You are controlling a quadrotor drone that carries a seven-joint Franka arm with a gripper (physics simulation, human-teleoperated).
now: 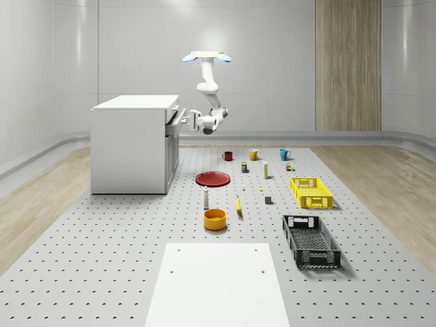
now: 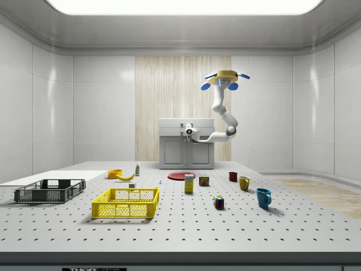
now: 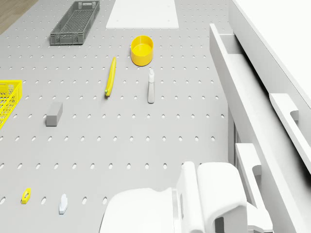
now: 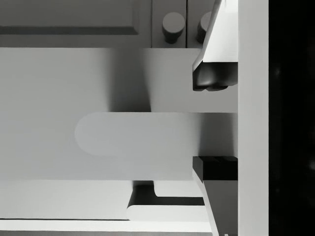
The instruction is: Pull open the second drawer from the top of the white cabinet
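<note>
The drone (image 1: 206, 57) hovers in the air beside the white cabinet (image 1: 133, 144), off to the whole-scene view's right of it, with the arm bending down and back toward the cabinet front. The gripper (image 1: 192, 120) is at the handle of the second drawer (image 1: 176, 122), which juts out a little from the cabinet face beneath the top drawer (image 1: 173, 111). The wrist view brings out what the wider views do not: the two dark finger pads (image 4: 210, 81) sit on either side of the rounded handle bar (image 4: 138, 133), open around it, with two round cabinet knobs (image 4: 173, 27) beyond. In the side view the gripper (image 2: 189, 131) meets the cabinet (image 2: 186, 144) front just under its top. The drone view looks down along the pulled-out drawer (image 3: 252, 116) and over the pegboard table (image 3: 121, 141), where a banana (image 3: 111, 76), a yellow bowl (image 3: 142, 50), a white bottle (image 3: 151, 86), a grey block (image 3: 54, 113) and a dark crate (image 3: 76, 23) lie. The whole-scene view adds a red plate (image 1: 212, 179), three mugs (image 1: 253, 154) and a yellow crate (image 1: 310, 192).
</note>
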